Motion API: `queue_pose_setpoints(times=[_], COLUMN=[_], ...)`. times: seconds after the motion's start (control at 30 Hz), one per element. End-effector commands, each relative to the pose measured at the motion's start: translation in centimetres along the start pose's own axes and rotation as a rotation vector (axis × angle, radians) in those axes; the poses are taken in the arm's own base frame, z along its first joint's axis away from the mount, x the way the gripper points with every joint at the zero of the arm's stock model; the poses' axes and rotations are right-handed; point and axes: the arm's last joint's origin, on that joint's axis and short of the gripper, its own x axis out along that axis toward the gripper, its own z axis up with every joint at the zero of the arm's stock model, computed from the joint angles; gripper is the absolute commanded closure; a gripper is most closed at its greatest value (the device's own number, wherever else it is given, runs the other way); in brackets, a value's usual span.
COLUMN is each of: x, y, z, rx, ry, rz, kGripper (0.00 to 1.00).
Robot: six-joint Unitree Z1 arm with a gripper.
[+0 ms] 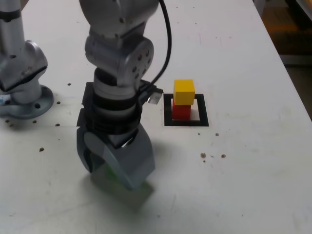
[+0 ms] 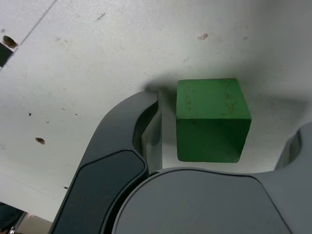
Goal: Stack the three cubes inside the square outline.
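The green cube (image 2: 209,119) rests on the white table between my gripper's (image 2: 222,141) two grey fingers. A narrow gap shows between one finger (image 2: 148,129) and the cube's side, so the jaws stand open around it. In the exterior view my gripper (image 1: 113,176) is down at the table near the front, and only a sliver of the green cube (image 1: 110,170) shows between the fingers. Further back and toward the exterior view's right, the yellow cube (image 1: 184,91) sits on top of the red cube (image 1: 181,111) inside the square outline (image 1: 185,122).
A second grey arm base (image 1: 22,78) stands at the exterior view's left. A black cable with a small plug (image 1: 155,95) hangs from my arm near the stack. The table's edge (image 1: 287,68) runs along the exterior view's right. Small dark holes dot the tabletop.
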Motion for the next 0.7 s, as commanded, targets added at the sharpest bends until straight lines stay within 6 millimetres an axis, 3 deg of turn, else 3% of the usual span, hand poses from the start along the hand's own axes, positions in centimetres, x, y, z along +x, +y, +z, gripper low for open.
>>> queue_pose_setpoints(times=[0.0,0.1,0.37,0.47,0.67], x=[0.31,0.56,0.69,0.58,0.40], y=[-0.05,-0.03,0.07,-0.01,0.00], z=[0.03,0.03,0.39,0.60,0.18], rx=[-0.004,-0.019,-0.047,-0.043,-0.070], ry=[0.011,0.020,-0.007,-0.021,-0.014], rz=[-0.007,-0.009,0.025,0.035,0.056], kGripper=[0.18,0.31,0.80,0.87,0.88])
